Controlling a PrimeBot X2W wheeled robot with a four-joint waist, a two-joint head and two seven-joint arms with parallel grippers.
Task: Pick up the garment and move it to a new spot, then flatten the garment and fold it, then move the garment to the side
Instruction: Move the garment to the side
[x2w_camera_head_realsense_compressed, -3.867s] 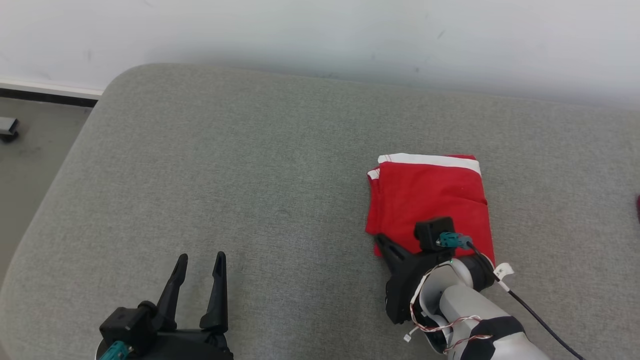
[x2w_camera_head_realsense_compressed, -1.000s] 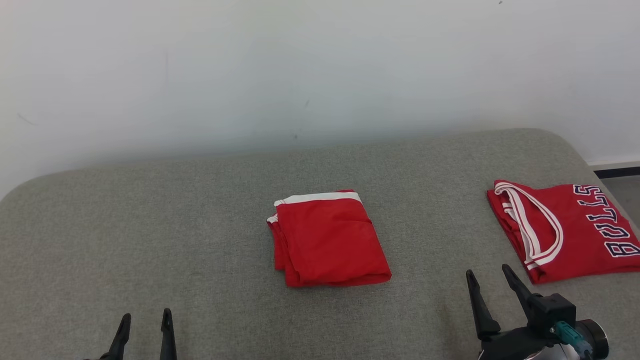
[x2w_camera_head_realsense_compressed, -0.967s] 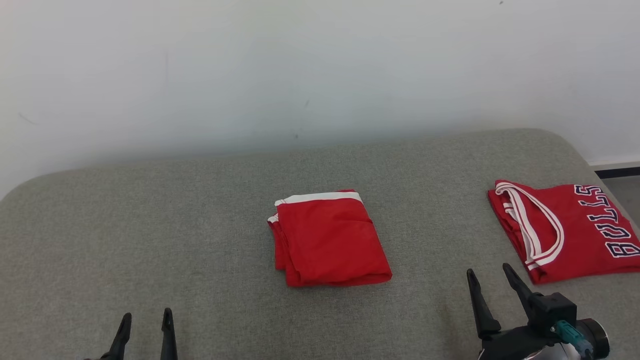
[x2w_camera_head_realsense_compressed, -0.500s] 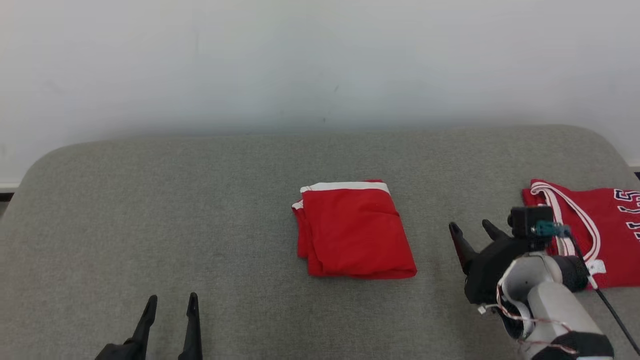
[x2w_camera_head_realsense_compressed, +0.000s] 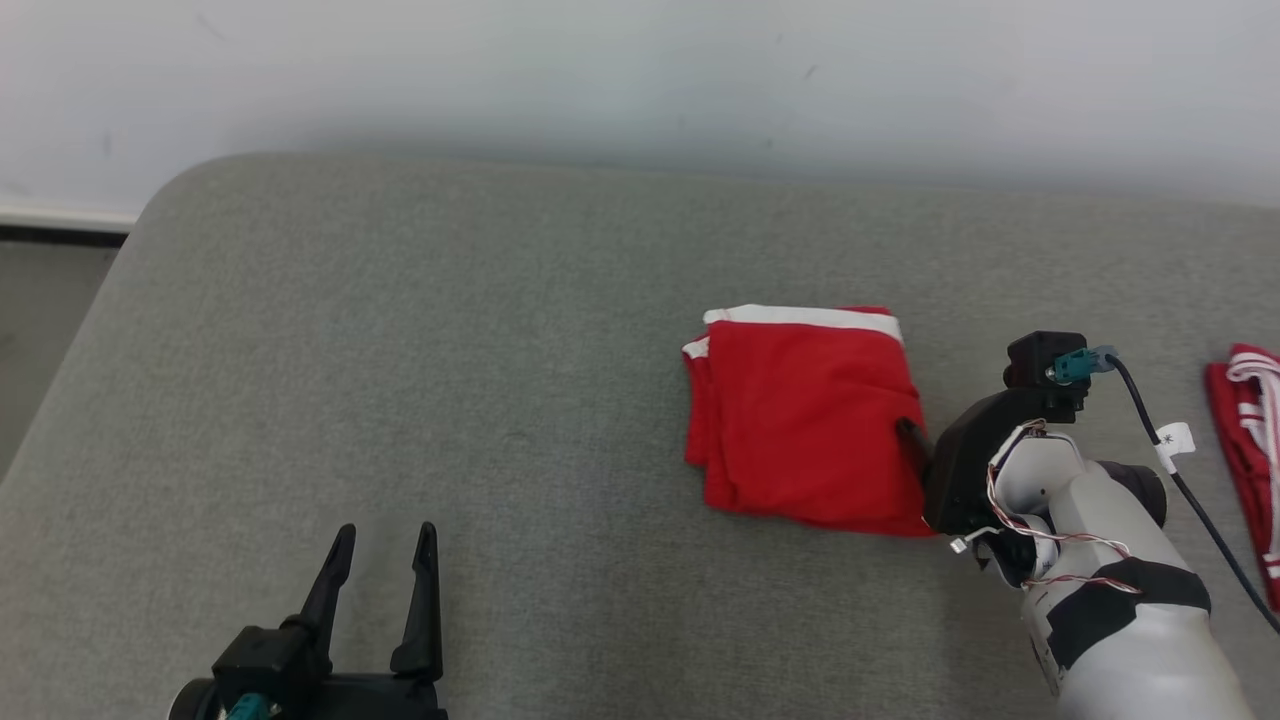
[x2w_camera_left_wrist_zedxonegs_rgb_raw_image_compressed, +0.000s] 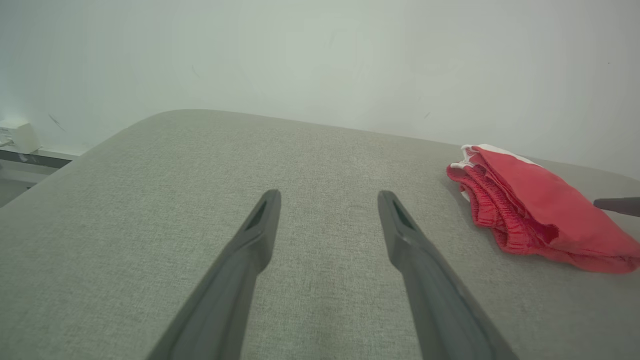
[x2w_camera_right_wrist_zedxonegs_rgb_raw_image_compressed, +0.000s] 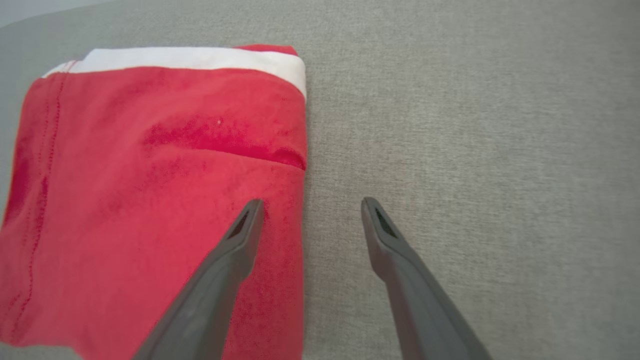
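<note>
The garment (x2w_camera_head_realsense_compressed: 800, 415) is a folded red piece with a white band along its far edge, lying flat on the grey padded surface (x2w_camera_head_realsense_compressed: 400, 330). My right gripper (x2w_camera_head_realsense_compressed: 915, 440) is open at the garment's right edge. In the right wrist view (x2w_camera_right_wrist_zedxonegs_rgb_raw_image_compressed: 311, 204) its left finger is over the red cloth (x2w_camera_right_wrist_zedxonegs_rgb_raw_image_compressed: 150, 175) and its right finger is over bare grey fabric, with nothing held. My left gripper (x2w_camera_head_realsense_compressed: 387, 530) is open and empty near the front edge, well left of the garment. It also shows in the left wrist view (x2w_camera_left_wrist_zedxonegs_rgb_raw_image_compressed: 328, 195), with the garment (x2w_camera_left_wrist_zedxonegs_rgb_raw_image_compressed: 530, 210) off to its right.
A second red garment with white trim (x2w_camera_head_realsense_compressed: 1245, 440) lies at the right edge of the head view. The padded surface rounds off at its left corner, with floor (x2w_camera_head_realsense_compressed: 50, 300) beyond. A pale wall (x2w_camera_head_realsense_compressed: 640, 70) runs along the back.
The head camera has swung left, so the whole picture shifted right. My right gripper has moved in from right of the garment to its right edge. The left gripper stays open.
</note>
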